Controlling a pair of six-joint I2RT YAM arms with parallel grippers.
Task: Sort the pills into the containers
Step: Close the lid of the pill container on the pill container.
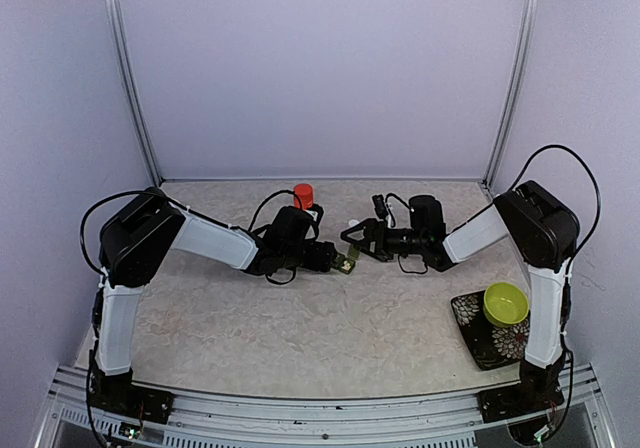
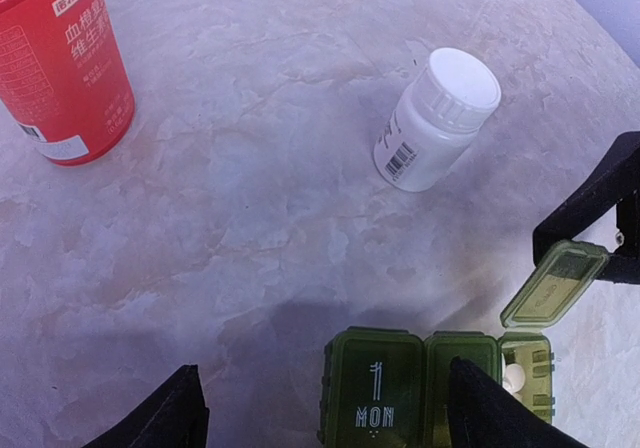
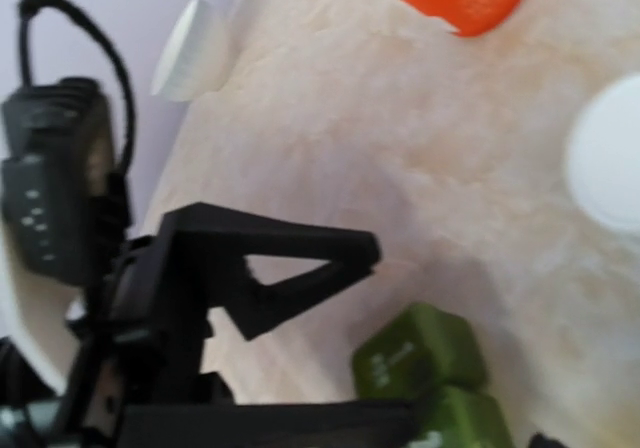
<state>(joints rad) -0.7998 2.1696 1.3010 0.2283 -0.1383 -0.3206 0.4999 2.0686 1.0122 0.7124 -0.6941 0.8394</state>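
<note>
The red-orange bottle (image 2: 65, 68), upper left of the left wrist view, carries white Chinese characters down its side and a small white barcode patch near its base; the small print is too fine to read. The white bottle (image 2: 437, 118), upper right, shows a barcode on its label and a ribbed white cap. The dark green pill box (image 2: 425, 393) lies at the bottom edge of that view. Its leftmost lid reads "1 MON" in white, the middle lid is down, and the rightmost lid (image 2: 553, 283) stands raised, with a white pill (image 2: 513, 376) in that compartment.

The marbled table (image 2: 250, 218) lies bare between the box and the two bottles, which stand well apart from it. In the top view the box sits mid-table, between the two arms, far from every edge. The lime-green bowl (image 1: 505, 303) rests on a dark flowered tray (image 1: 475, 336) at the lower right, near the table's front edge.

The left gripper (image 2: 322, 388) is spread wide and grasps nothing. One finger is well left of the box, and the other overlaps the box's right half. The right gripper (image 1: 352, 241) is also spread, with a black finger (image 2: 600, 203) at the tip of the raised lid. Whether they touch cannot be told. The right wrist view is blurred.
</note>
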